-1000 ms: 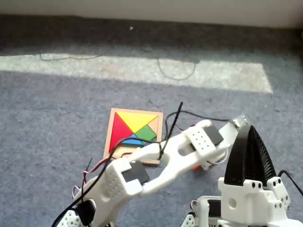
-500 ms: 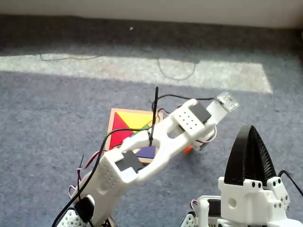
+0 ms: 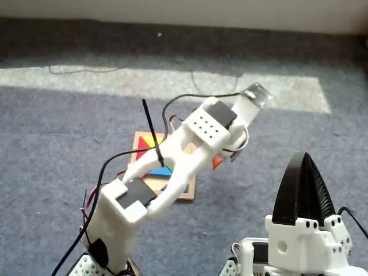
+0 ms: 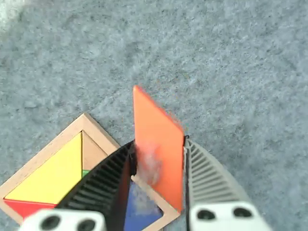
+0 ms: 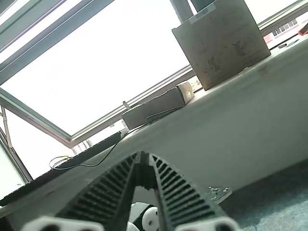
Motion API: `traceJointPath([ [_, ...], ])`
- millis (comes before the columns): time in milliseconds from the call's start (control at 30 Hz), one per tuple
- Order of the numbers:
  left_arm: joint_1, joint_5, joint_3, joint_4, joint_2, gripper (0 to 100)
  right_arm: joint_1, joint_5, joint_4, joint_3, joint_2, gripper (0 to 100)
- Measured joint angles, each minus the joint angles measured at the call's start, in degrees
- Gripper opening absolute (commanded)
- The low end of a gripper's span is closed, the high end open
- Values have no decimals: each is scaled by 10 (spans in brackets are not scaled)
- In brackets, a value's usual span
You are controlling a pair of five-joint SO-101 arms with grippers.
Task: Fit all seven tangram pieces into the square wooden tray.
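Left hand [image 4: 160,149] clamps a flat orange tangram piece [image 4: 154,125]; I see it raised near the square wooden tray [image 4: 92,151]. Right hand [image 5: 144,161] closed, empty.

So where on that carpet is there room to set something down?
Bare carpet lies left of the wooden tray and beyond it, up to the sunlit strip. Crowded just right of the tray, where the left claw holds the orange piece.
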Motion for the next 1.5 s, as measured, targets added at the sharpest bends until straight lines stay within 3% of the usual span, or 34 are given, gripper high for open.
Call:
traceJointPath([
  [367,-65,0,0,105,-135,5,0,28,0,0,0,4],
  [567,-106,-45,9,151,-199,5,20,33,0,3,0,4],
  [767,-105,-53,118,155,-307,5,90,33,-47,87,0,7],
  [900,-119,-113,224,152,-371,5,98,53,-98,175,0,7],
  [1100,-186,-222,420,61,-453,5,98,130,-151,289,0,7],
  [1367,-198,-391,643,-62,-519,5,-40,189,-164,407,5,7],
  [1500,-199,-457,721,-127,-533,5,-60,192,-223,472,6,7],
])
